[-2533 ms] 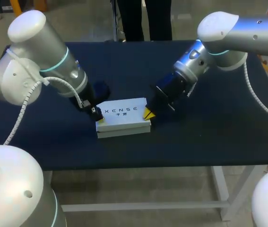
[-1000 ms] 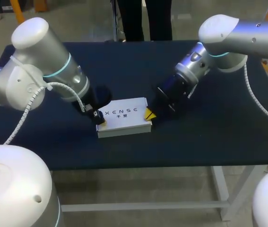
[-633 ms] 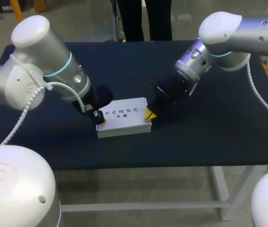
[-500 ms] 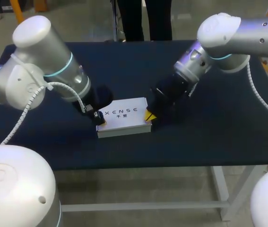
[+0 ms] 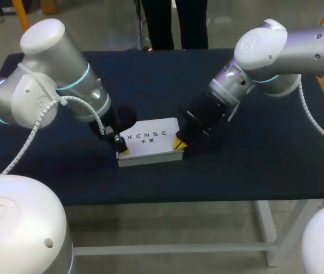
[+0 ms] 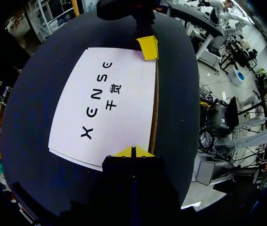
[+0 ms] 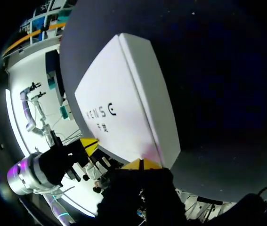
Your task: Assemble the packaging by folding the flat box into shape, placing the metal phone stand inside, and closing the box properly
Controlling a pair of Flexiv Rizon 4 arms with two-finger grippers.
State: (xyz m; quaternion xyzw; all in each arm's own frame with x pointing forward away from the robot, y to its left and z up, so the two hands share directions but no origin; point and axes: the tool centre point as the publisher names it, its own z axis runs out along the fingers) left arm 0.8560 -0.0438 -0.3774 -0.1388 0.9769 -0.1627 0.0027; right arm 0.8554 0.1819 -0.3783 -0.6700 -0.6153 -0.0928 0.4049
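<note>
The white box (image 5: 150, 142) with dark lettering lies flat and closed on the dark table (image 5: 253, 160). My left gripper (image 5: 122, 149) is shut, its yellow tips together on the lid's left end near the front corner. My right gripper (image 5: 179, 142) is also shut, its tips resting on the lid's right end. In the left wrist view the box (image 6: 109, 101) stretches ahead of the left gripper (image 6: 133, 151), with the right gripper (image 6: 148, 47) at its far end. The right wrist view shows the box (image 7: 119, 108) ahead of the right gripper (image 7: 141, 164) and the left gripper (image 7: 88, 145) beyond. The phone stand is not visible.
Nothing but the box lies on the dark table top. Bare cloth runs to the far edge behind the box and out to both sides. The front edge (image 5: 167, 200) lies a short way in front of the box.
The lid, slightly raised at the front earlier, now lies flat. My right arm has shifted a little left and lower at the box's right end. The left gripper has stayed at the left end.
</note>
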